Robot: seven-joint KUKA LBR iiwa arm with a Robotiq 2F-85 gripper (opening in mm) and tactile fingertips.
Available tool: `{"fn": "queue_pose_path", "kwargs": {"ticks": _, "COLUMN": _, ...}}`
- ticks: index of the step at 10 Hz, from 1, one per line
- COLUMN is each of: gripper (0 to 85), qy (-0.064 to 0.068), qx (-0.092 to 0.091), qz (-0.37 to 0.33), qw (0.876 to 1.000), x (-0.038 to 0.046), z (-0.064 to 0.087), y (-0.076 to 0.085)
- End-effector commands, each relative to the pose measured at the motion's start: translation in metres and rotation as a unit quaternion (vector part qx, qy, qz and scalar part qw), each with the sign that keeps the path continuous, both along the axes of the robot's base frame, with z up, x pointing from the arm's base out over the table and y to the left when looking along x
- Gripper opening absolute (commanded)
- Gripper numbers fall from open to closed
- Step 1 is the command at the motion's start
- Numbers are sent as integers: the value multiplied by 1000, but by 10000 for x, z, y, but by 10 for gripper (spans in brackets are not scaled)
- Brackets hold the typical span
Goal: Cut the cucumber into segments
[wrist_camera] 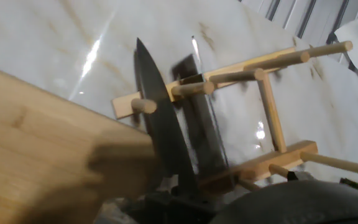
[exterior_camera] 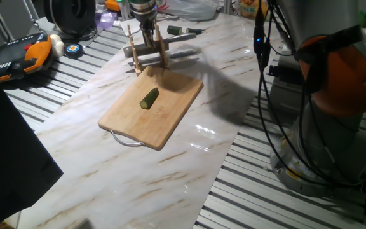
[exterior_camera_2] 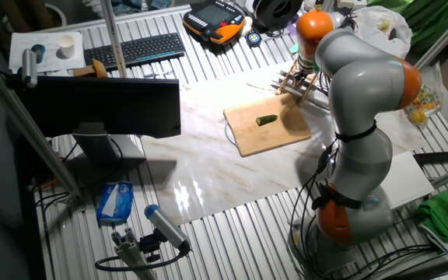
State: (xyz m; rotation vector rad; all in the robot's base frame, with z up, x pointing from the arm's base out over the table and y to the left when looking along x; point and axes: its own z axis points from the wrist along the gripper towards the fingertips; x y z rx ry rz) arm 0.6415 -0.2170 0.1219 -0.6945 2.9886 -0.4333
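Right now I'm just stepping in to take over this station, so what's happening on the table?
The robot arm has its gripper down at the wooden rack just beyond the cutting board. The hand view shows a knife blade standing in that rack, close under the hand, though the fingers aren't closed on the handle. A cut piece of cucumber lies on the middle of the board, so some cutting has already happened.

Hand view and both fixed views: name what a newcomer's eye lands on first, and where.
The dark knife blade fills the hand view, standing in a wooden rack on the marble table. The wooden cutting board lies mid-table with the small piece of cucumber alone on it. The gripper sits over the rack at the board's far end.
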Motion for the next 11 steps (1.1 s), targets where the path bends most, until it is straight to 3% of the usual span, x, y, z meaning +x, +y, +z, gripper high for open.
{"fn": "queue_pose_path", "kwargs": {"ticks": 1, "gripper": 850, "qy": 2, "qx": 0, "qz": 2, "qw": 1000, "x": 18, "z": -28, "y": -17}}
{"fn": "queue_pose_path", "kwargs": {"ticks": 4, "gripper": 843, "qy": 11, "qx": 15, "qz": 1, "qw": 1000, "x": 96, "z": -141, "y": -33}}
{"fn": "queue_pose_path", "kwargs": {"ticks": 11, "gripper": 830, "qy": 20, "qx": 23, "qz": -2, "qw": 1000, "x": 194, "z": -285, "y": -36}}
